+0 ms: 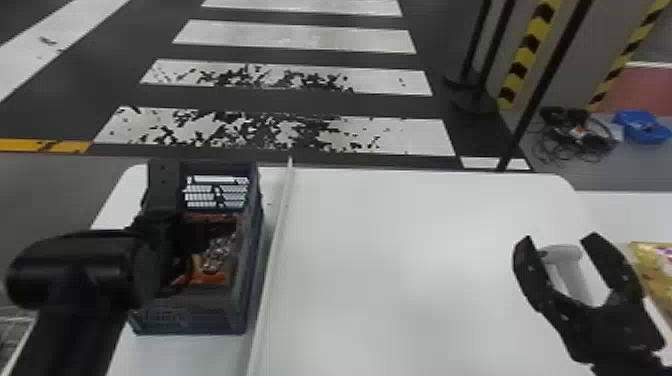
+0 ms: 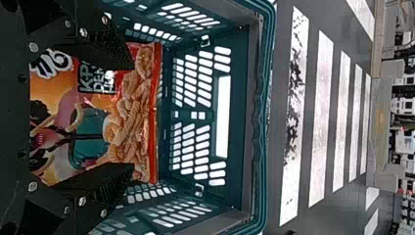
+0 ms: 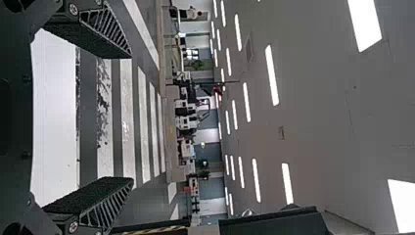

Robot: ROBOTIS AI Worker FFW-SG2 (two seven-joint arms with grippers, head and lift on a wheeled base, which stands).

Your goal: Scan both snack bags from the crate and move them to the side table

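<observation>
In the head view, my left gripper [image 1: 167,225] is down over the crate [image 1: 190,320], above an orange-red snack bag [image 1: 212,278] inside. The left wrist view has my left gripper [image 2: 132,116] open, its fingers wide apart on either side of the snack bag [image 2: 90,122], within the crate [image 2: 241,122]. Over the table's right part, my right gripper [image 1: 560,240] stands open; in its own wrist view the right gripper [image 3: 132,117] has nothing between its fingertips. A gold snack bag [image 1: 655,267] lies at the head view's right edge.
A pale cylindrical thing [image 1: 575,277] appears between and beyond the right gripper's fingers. A thin white strip [image 1: 272,250] runs front to back on the white table [image 1: 390,250], just right of the crate. Posts and cables [image 1: 575,130] are on the floor behind right.
</observation>
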